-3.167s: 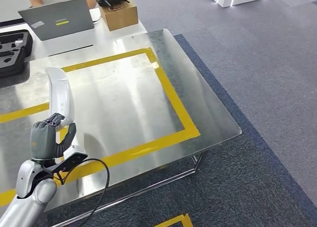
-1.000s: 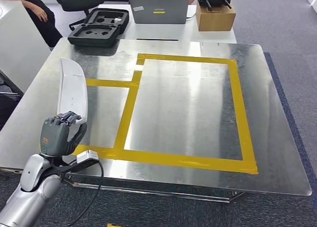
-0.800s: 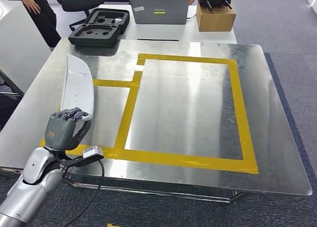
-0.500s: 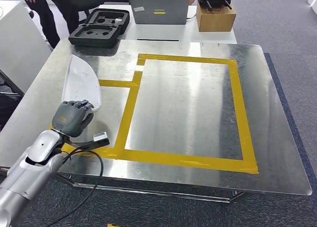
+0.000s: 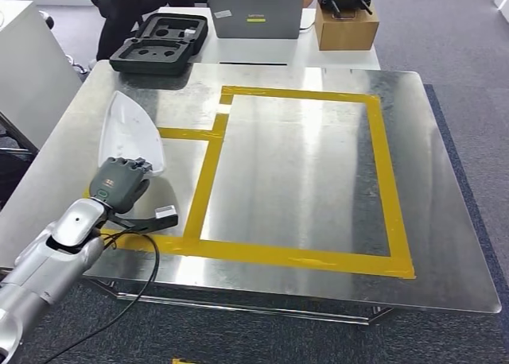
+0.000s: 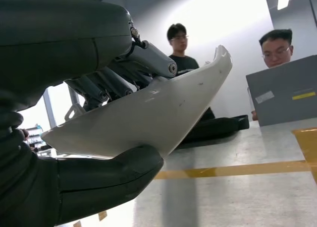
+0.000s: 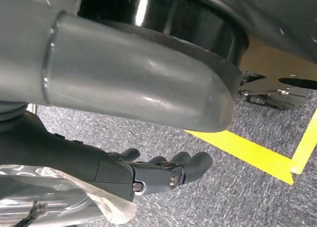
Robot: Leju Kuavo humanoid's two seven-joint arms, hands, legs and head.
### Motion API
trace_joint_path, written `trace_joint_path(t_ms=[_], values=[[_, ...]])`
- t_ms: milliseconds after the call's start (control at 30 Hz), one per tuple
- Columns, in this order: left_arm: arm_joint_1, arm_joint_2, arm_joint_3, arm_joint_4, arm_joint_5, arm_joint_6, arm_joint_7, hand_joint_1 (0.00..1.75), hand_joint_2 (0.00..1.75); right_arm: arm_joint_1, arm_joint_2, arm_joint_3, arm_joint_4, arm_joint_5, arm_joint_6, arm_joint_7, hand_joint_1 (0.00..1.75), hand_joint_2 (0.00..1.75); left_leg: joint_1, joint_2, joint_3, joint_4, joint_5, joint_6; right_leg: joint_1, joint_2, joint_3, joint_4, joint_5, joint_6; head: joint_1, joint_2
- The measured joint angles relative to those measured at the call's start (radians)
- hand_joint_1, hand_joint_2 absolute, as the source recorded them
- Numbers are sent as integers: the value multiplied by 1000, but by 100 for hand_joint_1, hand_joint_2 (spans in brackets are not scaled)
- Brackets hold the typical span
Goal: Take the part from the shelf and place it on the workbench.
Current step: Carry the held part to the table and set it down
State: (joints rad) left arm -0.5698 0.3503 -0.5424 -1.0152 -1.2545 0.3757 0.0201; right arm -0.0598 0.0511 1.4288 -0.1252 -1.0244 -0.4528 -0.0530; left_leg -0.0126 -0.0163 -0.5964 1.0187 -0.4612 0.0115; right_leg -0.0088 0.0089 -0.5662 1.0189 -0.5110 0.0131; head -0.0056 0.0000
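While the head view is looking down: left hand (image 5: 120,183) is clamping the near end of one white part (image 5: 129,131) over the workbench (image 5: 444,221), near its left edge.
Left wrist view: thumb (image 6: 108,180) is pressing under the part (image 6: 149,115), fingers (image 6: 149,58) over it.
Long axis: lying low, running toward the far left corner.
Right wrist view: right hand (image 7: 164,172) is hanging over carpet, holding nothing, fingers loosely extended.
Count: one part, one laptop (image 5: 255,14).
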Motion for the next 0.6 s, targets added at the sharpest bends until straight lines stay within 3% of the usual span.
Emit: trace_joint_path(t_ms=[267,467,600], values=[[22,49,-18,-3,4,82,-53,175,175,-2,0,8,-4,20,6,6,0,0,0,0,0,0,0,0,0,0,0,0,0,0,0,0],[98,147,-22,-41,11,206,-138,175,175,-6,0,29,-9,55,17,13,0,0,0,1,0,0,0,0,0,2,-1,0,0,0,0,0],[135,200,-22,-59,20,229,-154,175,175,-10,0,41,-12,62,20,15,0,0,0,1,0,-1,0,0,0,0,0,0,-1,-1,0,0]])
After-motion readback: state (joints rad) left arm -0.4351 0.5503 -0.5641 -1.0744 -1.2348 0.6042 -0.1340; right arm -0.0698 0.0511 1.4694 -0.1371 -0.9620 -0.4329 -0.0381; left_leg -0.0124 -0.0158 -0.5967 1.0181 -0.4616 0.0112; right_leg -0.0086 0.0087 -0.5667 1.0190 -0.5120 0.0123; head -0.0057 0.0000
